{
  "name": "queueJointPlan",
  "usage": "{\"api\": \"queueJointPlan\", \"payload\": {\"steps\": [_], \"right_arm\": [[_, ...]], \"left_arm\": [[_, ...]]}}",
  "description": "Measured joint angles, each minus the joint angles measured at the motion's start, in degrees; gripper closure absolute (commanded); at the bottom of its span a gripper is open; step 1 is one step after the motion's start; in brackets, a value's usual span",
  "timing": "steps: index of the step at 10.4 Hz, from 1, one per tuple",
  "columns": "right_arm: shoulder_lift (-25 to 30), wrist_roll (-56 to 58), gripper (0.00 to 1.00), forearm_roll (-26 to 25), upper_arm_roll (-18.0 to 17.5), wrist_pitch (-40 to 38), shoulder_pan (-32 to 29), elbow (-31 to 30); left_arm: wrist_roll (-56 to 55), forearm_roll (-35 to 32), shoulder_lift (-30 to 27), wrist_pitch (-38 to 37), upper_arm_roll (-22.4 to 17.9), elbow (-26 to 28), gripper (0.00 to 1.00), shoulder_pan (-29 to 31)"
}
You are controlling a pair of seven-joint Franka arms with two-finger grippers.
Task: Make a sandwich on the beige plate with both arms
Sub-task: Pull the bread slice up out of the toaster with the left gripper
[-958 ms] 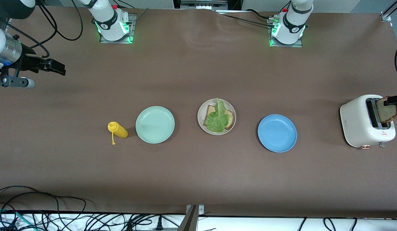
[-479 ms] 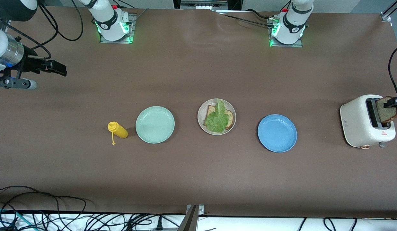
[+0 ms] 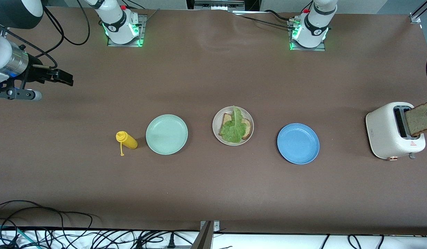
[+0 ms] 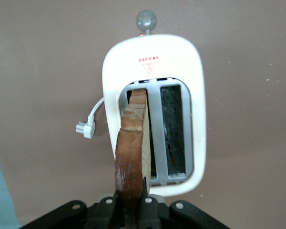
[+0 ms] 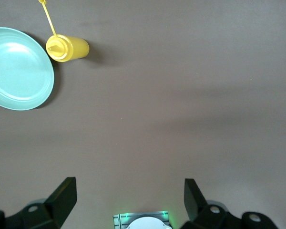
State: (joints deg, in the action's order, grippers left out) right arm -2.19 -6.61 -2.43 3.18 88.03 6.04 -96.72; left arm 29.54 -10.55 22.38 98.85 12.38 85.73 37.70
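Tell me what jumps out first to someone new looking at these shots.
The left gripper, shut on a toast slice, holds it over the white toaster at the left arm's end of the table. Mid-table, the beige plate carries bread under a lettuce leaf, between a mint green plate and a blue plate. The right gripper waits open at the right arm's end.

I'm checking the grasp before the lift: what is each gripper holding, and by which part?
The left gripper pinches the bread slice by its upper crust edge, over the toaster. The right gripper holds nothing, jaws open.
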Motion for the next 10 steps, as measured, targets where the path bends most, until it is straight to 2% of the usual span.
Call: {"api": "queueJointPlan", "payload": {"steps": [3, 5, 6, 8, 10], "right_arm": [[-0.97, -0.04, 0.0, 0.0, -0.12, 1.23, 0.11, 0.0], [-1.06, -0.09, 0.0, 0.0, -0.05, 1.3, 0.04, 0.02], [-1.06, -0.09, 0.0, 0.0, 0.01, 1.49, -0.02, 0.06], [-1.03, -0.09, 0.0, 0.0, 0.11, 2.22, -0.38, 0.36], [-1.06, -0.1, 0.0, 0.0, 0.29, 2.49, -1.13, 0.75]], "left_arm": [[-0.08, 0.14, -2.17, -9.24, 7.7, -5.57, 1.0, -0.4], [-0.2, 0.54, -2.2, -13.38, 14.69, -6.49, 1.0, -0.72], [-0.41, 2.84, -2.08, -14.32, 17.75, -6.45, 1.0, -1.3], [-2.13, 11.78, -0.83, -15.52, 19.66, -5.73, 1.0, -4.25], [-3.3, 17.08, 2.95, -15.68, 19.85, -4.84, 1.0, -9.02]]}}
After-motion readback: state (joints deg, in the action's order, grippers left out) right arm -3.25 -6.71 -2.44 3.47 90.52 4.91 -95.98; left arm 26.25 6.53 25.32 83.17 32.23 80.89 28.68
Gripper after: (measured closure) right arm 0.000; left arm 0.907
